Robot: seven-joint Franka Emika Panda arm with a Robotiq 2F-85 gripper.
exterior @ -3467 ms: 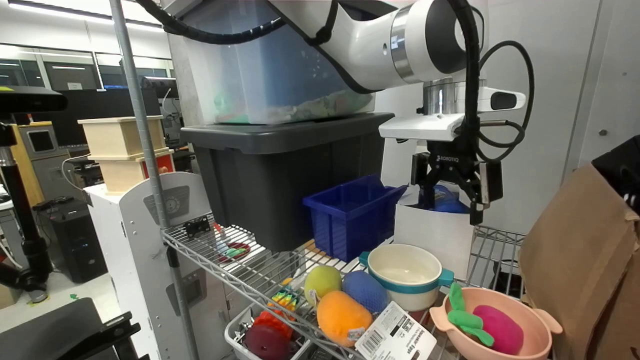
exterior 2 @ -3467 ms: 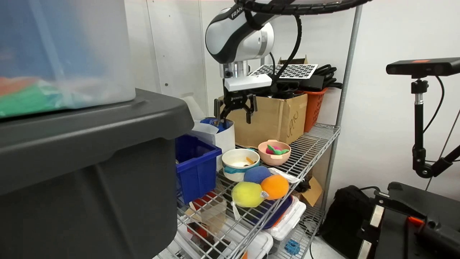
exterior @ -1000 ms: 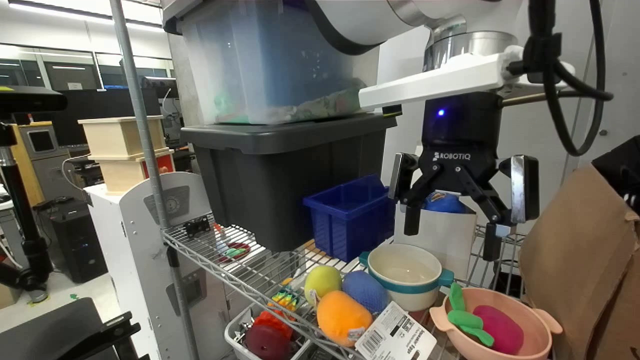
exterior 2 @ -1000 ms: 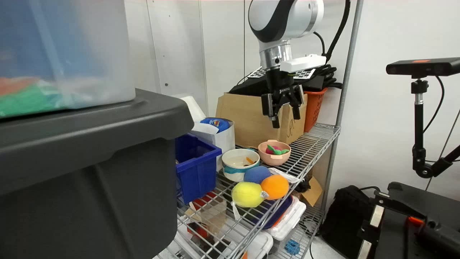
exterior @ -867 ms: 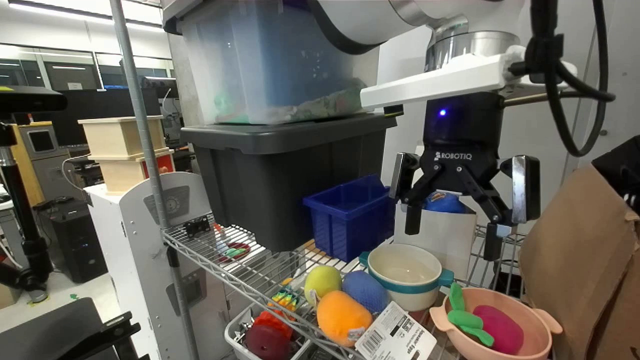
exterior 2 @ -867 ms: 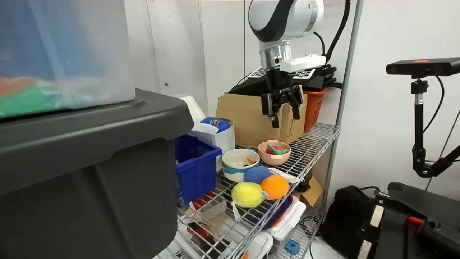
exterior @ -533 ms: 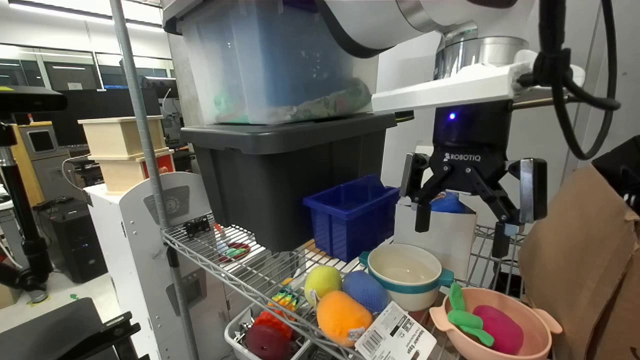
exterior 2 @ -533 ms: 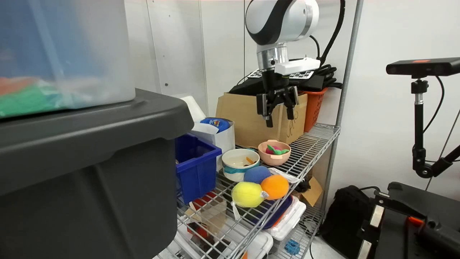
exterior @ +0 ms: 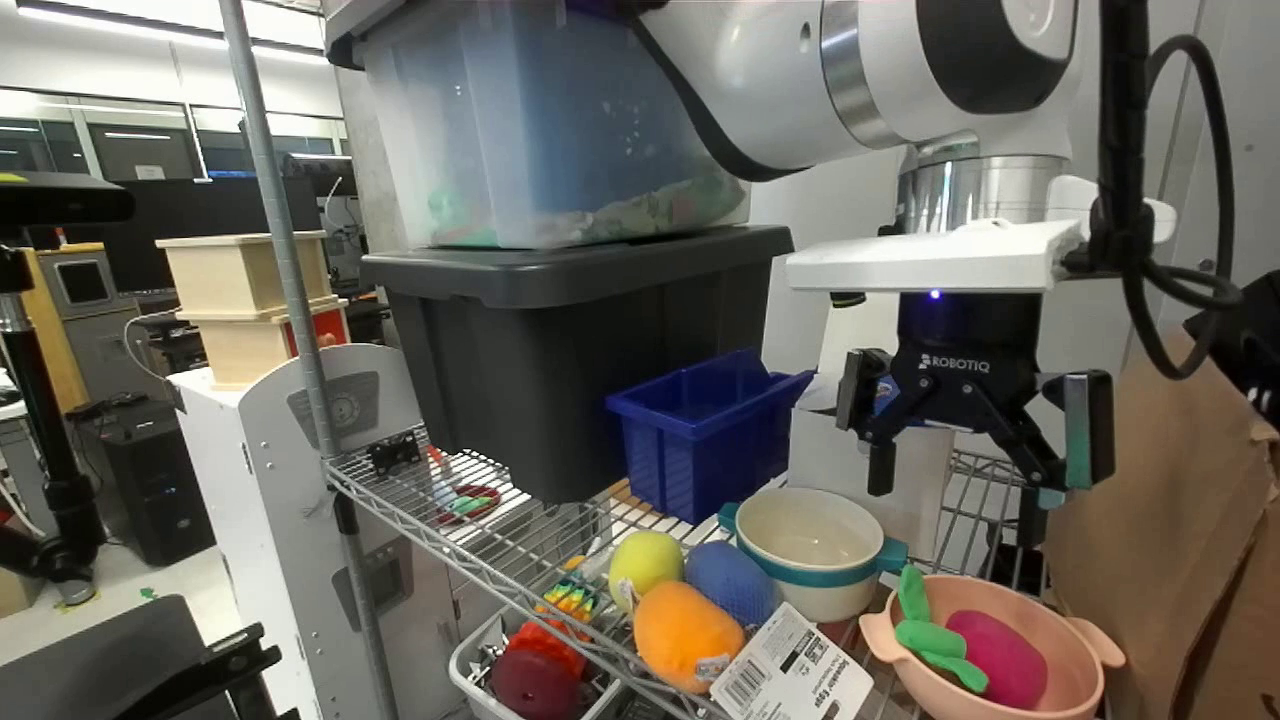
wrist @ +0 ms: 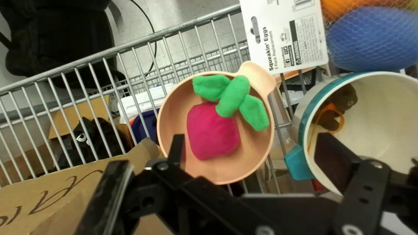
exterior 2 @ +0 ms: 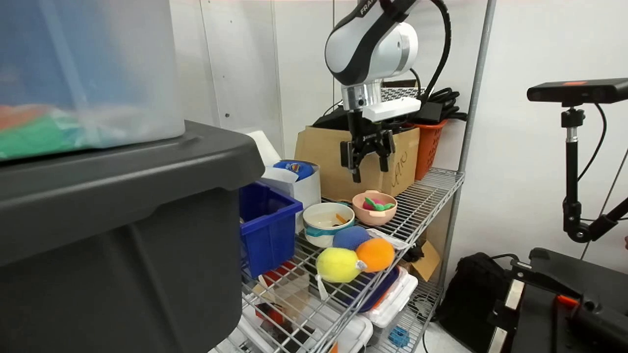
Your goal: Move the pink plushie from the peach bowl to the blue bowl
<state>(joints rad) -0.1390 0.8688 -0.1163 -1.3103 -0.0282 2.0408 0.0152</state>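
Observation:
The pink plushie (exterior: 1000, 655) with green leaves lies in the peach bowl (exterior: 1010, 597) on the wire shelf. Plushie (exterior 2: 368, 205) and bowl (exterior 2: 370, 218) also show in an exterior view. My gripper (exterior: 957, 492) is open and empty, above and behind the peach bowl; it shows too in an exterior view (exterior 2: 370, 169). In the wrist view the plushie (wrist: 212, 133) and bowl (wrist: 225, 169) lie between the fingers (wrist: 254, 150), nearer the left finger. No bright blue bowl shows. A cream bowl with a teal band (wrist: 385, 124) stands beside the peach bowl.
A dark object and orange loop (wrist: 336, 120) lie in the cream bowl. Yellow, blue and orange (exterior: 687, 635) toy eggs and a card (exterior: 795, 665) lie in front. A dark blue bin (exterior: 700, 440), black tote (exterior: 560, 370), white box (exterior: 870, 470) and cardboard box (exterior: 1150, 520) flank them.
The gripper came over toward the peach bowl earlier. In the last second it has moved lower and back, farther from one camera, staying open. The plushie and bowls have not moved.

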